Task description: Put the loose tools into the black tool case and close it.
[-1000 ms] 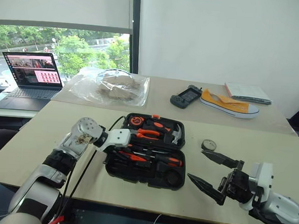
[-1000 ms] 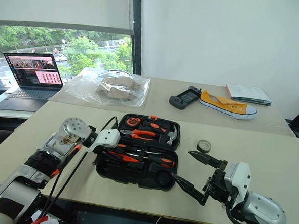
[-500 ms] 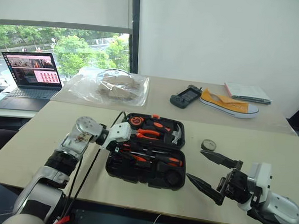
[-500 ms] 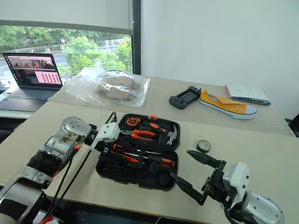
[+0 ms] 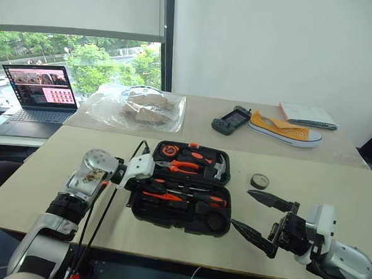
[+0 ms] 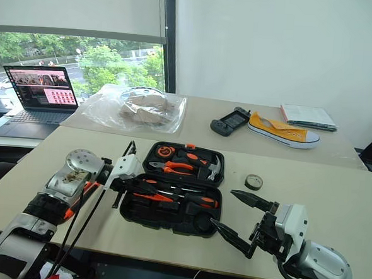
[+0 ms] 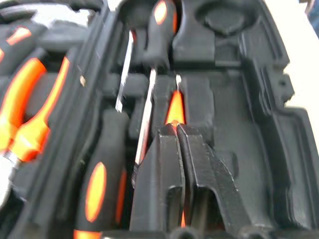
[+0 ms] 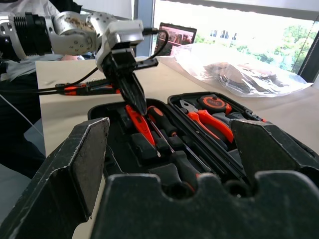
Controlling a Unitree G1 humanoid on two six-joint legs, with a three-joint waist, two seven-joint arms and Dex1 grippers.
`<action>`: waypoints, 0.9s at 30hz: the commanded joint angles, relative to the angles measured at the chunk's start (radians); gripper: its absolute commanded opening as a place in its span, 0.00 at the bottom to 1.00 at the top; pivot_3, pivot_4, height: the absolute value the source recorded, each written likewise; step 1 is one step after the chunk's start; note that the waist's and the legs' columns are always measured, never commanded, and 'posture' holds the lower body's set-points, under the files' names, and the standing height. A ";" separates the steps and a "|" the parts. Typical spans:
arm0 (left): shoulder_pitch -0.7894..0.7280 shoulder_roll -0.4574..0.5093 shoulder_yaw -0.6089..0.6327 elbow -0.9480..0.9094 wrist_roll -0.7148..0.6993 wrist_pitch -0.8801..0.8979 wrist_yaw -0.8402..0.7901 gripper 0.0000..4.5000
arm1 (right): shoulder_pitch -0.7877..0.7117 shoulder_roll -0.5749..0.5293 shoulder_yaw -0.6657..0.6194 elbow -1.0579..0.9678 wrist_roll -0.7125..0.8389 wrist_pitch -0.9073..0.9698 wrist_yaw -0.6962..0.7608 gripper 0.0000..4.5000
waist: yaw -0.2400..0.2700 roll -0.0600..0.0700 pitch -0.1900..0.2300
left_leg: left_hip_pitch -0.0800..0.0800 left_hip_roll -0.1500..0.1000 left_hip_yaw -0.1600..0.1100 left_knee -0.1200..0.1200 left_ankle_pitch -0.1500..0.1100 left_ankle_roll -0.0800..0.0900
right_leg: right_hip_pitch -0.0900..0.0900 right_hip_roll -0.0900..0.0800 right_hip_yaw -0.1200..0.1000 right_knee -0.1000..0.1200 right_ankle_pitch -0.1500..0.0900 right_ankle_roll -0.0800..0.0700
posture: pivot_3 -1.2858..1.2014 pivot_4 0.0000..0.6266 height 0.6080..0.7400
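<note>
we find the black tool case [image 5: 186,187] lying open near the front edge of the near table [image 5: 333,205], lid half away from the robot, tray half toward it.

in the lid half we count one hammer [image 5: 219,165], one pair of orange-handled pliers [image 5: 183,166] and one round orange-and-black item whose kind we cannot tell. in the tray half we count two screwdrivers with black-orange handles [image 5: 198,196] and one slim orange tester screwdriver [image 8: 139,123], all lying in or over the moulded slots. another orange-black tool lies on the table left of the case, under the left arm. one small dark tape roll [image 5: 259,181] sits on the table to the right of the case, well apart from it.

the left gripper [image 8: 138,102] is over the left end of the tray, fingers pressed together, tip down at the tester screwdriver. we cannot tell whether it touches the tool or merely sits above it; nothing is lifted. the right gripper [image 5: 260,217] hangs just beside the case's front right corner, jaws spread wide and empty.

our judgement: the step in hand is seating the tester screwdriver in its slot. the next move calls for fetching the tape roll, which lies nearer the right gripper, placing it in the round recess, putting the loose orange-black tool in the case, then folding the lid over and latching it. a proud-standing tool could block the closure.
</note>
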 commanded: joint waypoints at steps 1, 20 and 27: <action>-0.002 -0.003 -0.014 0.018 0.034 -0.043 0.030 0.01 | -0.011 -0.001 -0.007 -0.014 0.000 -0.015 0.001 1.00 | 0.000 0.000 0.000 | 0.000 0.000 0.000 0.000 0.000 0.000 | 0.000 0.000 0.000 0.000 0.000 0.000 | 0.52 0.24 1.00; 0.013 -0.020 -0.009 0.037 0.018 0.001 0.068 0.01 | -0.010 0.000 0.003 -0.015 0.009 -0.010 0.011 1.00 | 0.000 0.000 0.000 | 0.002 0.000 -0.001 0.001 0.000 0.001 | 0.003 0.000 0.000 0.000 0.000 0.003 | 0.52 0.24 1.00; 0.075 -0.006 0.126 -0.024 -0.115 0.013 0.096 0.01 | -0.012 0.006 0.001 -0.012 0.005 -0.016 0.011 1.00 | -0.004 0.000 0.000 | 0.002 0.000 -0.001 0.001 0.000 0.001 | 0.003 0.000 0.000 0.000 0.001 0.001 | 0.52 0.24 1.00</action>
